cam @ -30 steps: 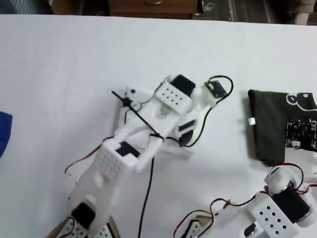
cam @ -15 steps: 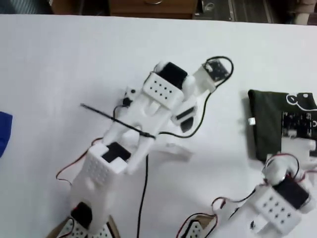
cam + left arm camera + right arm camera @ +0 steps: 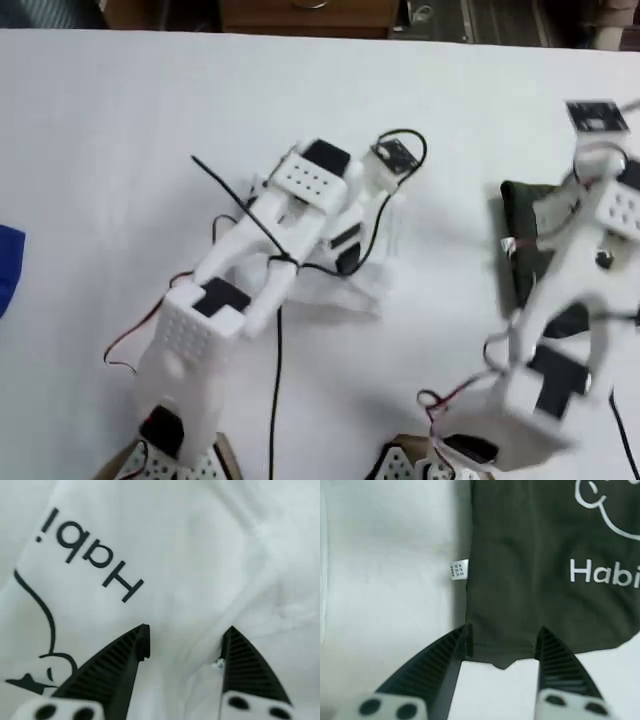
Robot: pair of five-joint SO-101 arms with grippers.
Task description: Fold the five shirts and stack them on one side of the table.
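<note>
- Jaws of the left arm (image 3: 240, 270): released and parted, gripping nothing, poised over the rumpled white shirt (image 3: 190, 555) at the middle of the surface (image 3: 120, 120).
- Jaws of the right arm (image 3: 570, 270): likewise released, their tips standing to either side of one edge of the dark shirt (image 3: 530, 555), which lay flat on the surface's right side.
- Blue cloth (image 3: 8, 265): at the left edge, well apart from both shirts.

Folded shirt (image 3: 522, 210) lies right of crumpled shirt (image 3: 355, 297).
</note>
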